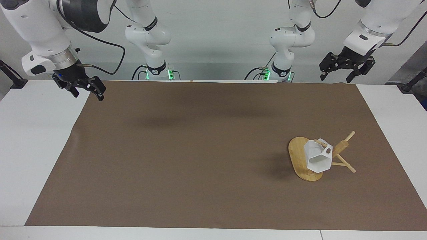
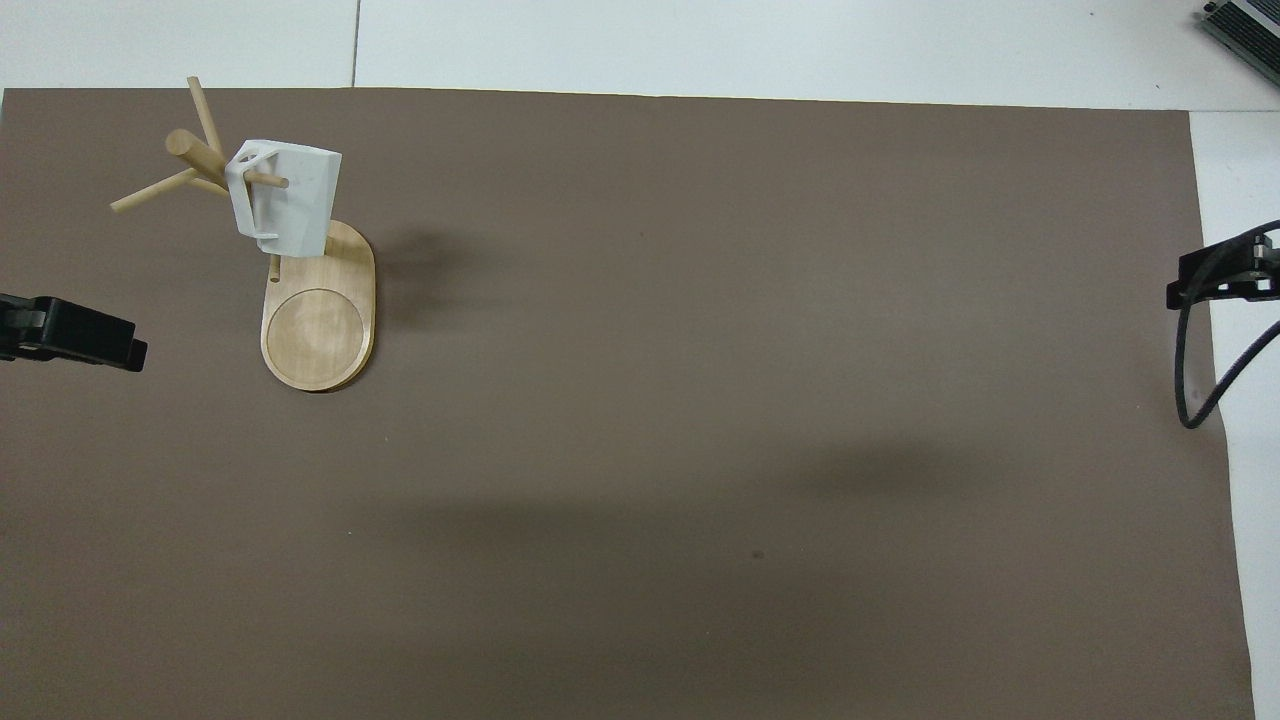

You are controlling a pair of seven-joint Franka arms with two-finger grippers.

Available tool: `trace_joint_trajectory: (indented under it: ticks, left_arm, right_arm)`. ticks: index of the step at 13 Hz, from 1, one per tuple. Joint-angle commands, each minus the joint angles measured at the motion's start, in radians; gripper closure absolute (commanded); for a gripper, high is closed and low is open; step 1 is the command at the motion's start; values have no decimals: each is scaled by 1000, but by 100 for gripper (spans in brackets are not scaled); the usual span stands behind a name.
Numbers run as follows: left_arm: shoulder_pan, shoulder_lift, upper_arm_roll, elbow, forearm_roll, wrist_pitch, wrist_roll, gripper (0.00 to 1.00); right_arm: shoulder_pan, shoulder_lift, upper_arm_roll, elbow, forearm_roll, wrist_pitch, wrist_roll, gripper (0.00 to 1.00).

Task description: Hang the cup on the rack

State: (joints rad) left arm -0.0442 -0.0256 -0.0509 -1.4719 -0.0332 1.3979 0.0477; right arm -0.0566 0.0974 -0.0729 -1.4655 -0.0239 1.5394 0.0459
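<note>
Cup (image 1: 317, 159) hung on rack (image 1: 302, 159) peg, no fingers near.
L gripper (image 1: 334, 78) & R gripper (image 1: 87, 95) held raised at mat (image 1: 186, 150) corners, both spread, empty.

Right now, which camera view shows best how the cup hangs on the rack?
The overhead view: a peg of the rack passes visibly through the handle of the cup. The facing view shows the cup's open mouth and handle hole.
</note>
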Motion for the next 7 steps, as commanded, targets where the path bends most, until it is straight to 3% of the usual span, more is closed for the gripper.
trace_joint_trajectory:
  ticks: [1,7]
  left_arm:
    - [4,-33,-1,-36,25,7,18,0]
    - [4,-33,-3,-36,32,7,18,0]
  right_arm:
    - [4,-27,-8,-33,16,14,5,0]
    - [4,-27,-8,-33,16,14,5,0]
